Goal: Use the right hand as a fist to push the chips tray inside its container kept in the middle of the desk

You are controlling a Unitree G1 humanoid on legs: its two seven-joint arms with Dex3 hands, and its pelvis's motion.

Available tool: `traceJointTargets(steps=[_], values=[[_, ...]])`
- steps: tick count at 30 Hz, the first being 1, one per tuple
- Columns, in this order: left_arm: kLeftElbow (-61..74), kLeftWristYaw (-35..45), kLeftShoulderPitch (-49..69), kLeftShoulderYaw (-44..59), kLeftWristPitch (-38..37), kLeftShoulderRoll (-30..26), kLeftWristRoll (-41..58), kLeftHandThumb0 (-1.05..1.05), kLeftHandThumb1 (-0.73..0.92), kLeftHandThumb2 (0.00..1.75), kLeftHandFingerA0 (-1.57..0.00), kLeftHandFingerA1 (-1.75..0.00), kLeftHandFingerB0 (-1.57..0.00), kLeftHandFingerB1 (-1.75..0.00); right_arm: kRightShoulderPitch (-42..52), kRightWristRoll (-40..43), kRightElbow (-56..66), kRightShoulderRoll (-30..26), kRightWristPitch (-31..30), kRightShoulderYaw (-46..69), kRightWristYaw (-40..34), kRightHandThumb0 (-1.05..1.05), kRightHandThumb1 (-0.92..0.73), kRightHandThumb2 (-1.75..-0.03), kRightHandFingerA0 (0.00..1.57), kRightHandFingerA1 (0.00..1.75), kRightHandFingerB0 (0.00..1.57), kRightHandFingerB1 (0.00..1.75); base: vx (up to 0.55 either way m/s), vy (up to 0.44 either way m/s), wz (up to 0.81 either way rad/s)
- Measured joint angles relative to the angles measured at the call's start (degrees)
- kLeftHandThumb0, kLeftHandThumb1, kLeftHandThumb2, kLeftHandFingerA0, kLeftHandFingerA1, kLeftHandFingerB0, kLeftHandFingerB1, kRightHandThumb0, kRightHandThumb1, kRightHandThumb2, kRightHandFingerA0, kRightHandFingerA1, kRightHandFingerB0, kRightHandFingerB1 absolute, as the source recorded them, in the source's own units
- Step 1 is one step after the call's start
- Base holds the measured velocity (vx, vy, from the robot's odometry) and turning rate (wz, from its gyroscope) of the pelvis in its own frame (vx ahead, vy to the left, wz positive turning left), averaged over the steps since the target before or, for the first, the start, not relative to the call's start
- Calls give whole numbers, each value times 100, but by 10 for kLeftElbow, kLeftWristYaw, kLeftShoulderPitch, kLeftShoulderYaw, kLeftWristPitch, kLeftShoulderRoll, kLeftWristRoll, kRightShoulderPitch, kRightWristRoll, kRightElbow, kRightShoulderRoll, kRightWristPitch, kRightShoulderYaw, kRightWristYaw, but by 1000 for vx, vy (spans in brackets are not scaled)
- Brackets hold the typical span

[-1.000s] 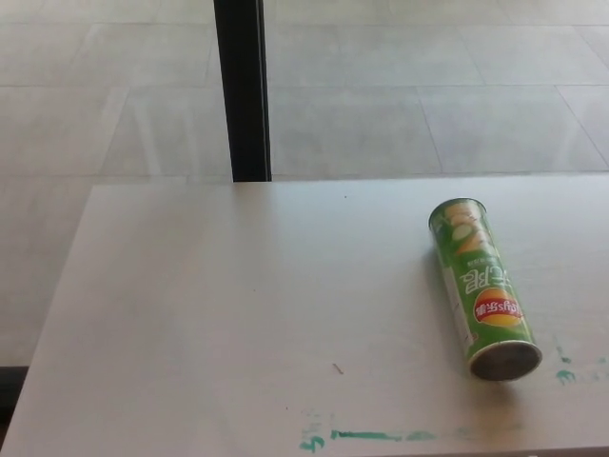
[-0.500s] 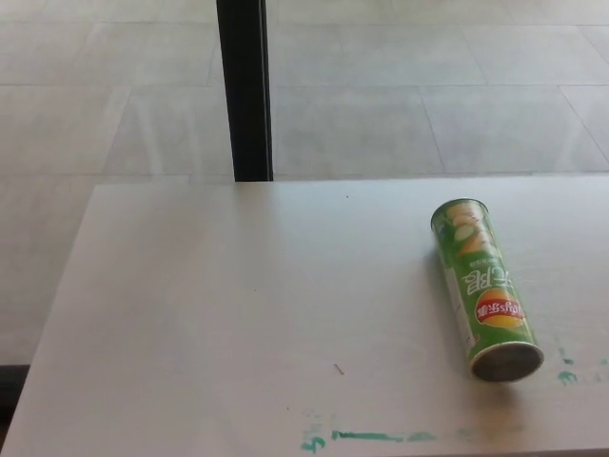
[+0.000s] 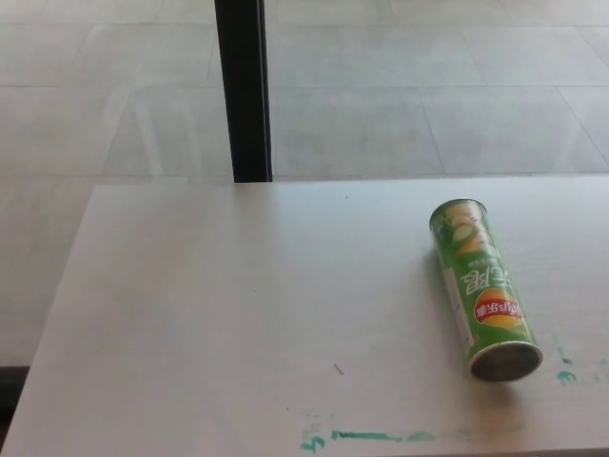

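A green chips container (image 3: 481, 286) lies on its side on the right part of the white desk (image 3: 238, 305). Its round grey end (image 3: 505, 361) faces the desk's near edge, and its other end points away toward the far edge. No tray shows at either end. Neither of my hands shows in the head view.
A black vertical post (image 3: 243, 90) stands behind the desk's far edge, in front of a pale tiled floor (image 3: 428, 86). Green paint smears (image 3: 366, 436) mark the desk near its front edge, with smaller ones (image 3: 565, 375) right of the container.
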State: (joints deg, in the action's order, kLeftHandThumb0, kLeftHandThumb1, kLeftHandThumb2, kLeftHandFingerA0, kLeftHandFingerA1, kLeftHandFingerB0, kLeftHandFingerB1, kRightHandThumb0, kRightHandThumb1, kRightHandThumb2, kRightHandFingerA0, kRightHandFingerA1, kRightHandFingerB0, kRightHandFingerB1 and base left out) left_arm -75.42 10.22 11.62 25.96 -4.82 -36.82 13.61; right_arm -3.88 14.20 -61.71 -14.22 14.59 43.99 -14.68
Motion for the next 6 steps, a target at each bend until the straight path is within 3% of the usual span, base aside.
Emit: traceJointTargets(steps=[6], values=[[0,-1,-6,-3,3,-2,-1,-89,69,132,-59,-113,-32,-88,-3,15,7,5,11,-1,-2,-53,-81,-64,90,107,71,59,0,0,0]])
